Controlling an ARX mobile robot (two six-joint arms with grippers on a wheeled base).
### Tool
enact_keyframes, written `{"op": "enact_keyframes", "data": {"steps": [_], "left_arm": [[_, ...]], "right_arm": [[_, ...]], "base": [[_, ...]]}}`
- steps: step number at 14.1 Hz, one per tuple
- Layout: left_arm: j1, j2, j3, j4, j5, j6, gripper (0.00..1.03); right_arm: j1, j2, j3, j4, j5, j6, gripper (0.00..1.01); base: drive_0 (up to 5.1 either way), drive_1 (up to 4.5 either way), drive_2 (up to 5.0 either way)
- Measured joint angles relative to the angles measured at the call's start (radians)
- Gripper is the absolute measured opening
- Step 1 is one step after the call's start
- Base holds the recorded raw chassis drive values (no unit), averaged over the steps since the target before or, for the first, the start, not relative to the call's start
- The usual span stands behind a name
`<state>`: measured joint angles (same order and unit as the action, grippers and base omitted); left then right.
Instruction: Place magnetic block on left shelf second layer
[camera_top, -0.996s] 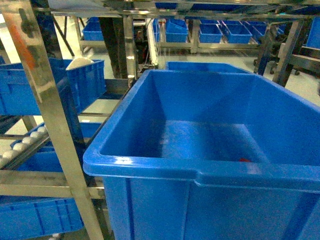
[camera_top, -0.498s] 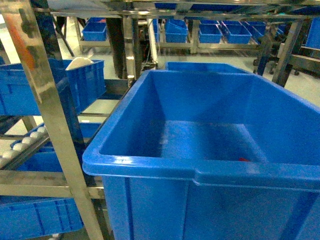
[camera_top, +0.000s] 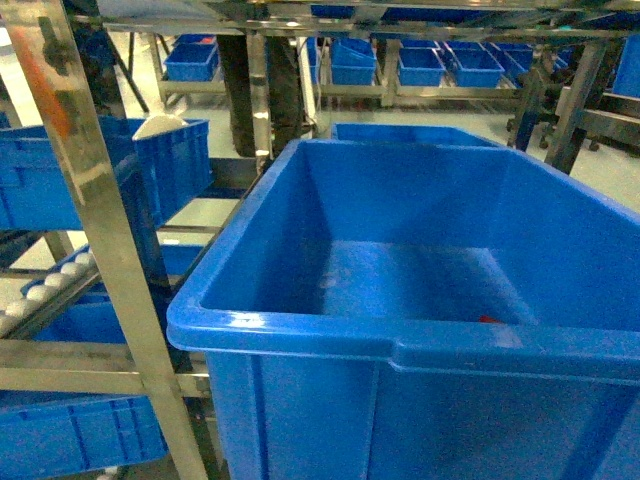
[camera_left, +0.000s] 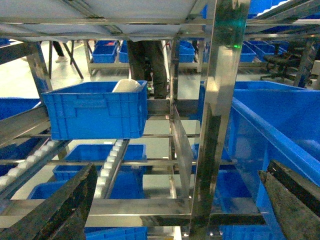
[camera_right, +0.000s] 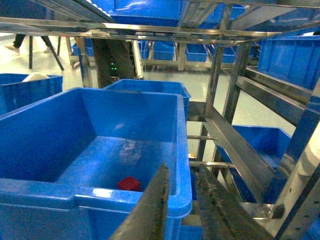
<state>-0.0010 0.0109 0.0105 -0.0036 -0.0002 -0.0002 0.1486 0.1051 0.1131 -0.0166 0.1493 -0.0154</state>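
- Facing one large blue bin (camera_top: 420, 300) with a steel rack (camera_top: 90, 230) on our left, we count two arms, neither reaching in yet.
- We see one magnetic block (camera_right: 130, 183), small and red, on the bin floor by the near wall; it looks squarish, so no clear long axis.
- Our right end effector (camera_right: 182, 210) hangs just outside that wall, nearly clenched and empty, the block ahead and to its left: the nearer arm.
- Our left end effector (camera_left: 180, 210) is released wide, empty, facing the rack.
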Motion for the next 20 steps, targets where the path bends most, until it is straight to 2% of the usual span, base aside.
{"op": "enact_keyframes", "data": {"steps": [1, 2, 4, 9, 17, 18, 20], "left_arm": [[0.000, 0.000, 0.000, 0.000, 0.000, 0.000, 0.98], [0.000, 0.000, 0.000, 0.000, 0.000, 0.000, 0.98], [0.000, 0.000, 0.000, 0.000, 0.000, 0.000, 0.98], [0.000, 0.000, 0.000, 0.000, 0.000, 0.000, 0.98], [0.000, 0.000, 0.000, 0.000, 0.000, 0.000, 0.98], [0.000, 0.000, 0.000, 0.000, 0.000, 0.000, 0.98], [0.000, 0.000, 0.000, 0.000, 0.000, 0.000, 0.98]], "right_arm": [[-0.100, -0.021, -0.011, 0.000, -0.109, 0.000, 0.12], [-0.158, -0.029, -0.020, 0.003, -0.128, 0.000, 0.01], [-0.148, -0.043, -0.044, 0.004, -0.150, 0.004, 0.02], [-0.149, -0.101, -0.100, 0.013, -0.150, 0.004, 0.02], [-0.149, -0.100, -0.100, 0.012, -0.148, 0.005, 0.02], [-0.149, -0.100, -0.100, 0.012, -0.148, 0.005, 0.12], [-0.149, -0.100, -0.100, 0.012, -0.148, 0.005, 0.39]], "base": [[0.0, 0.00, 0.0], [0.0, 0.00, 0.0], [0.0, 0.00, 0.0], [0.0, 0.00, 0.0], [0.0, 0.00, 0.0], [0.0, 0.00, 0.0], [0.0, 0.00, 0.0]]}}
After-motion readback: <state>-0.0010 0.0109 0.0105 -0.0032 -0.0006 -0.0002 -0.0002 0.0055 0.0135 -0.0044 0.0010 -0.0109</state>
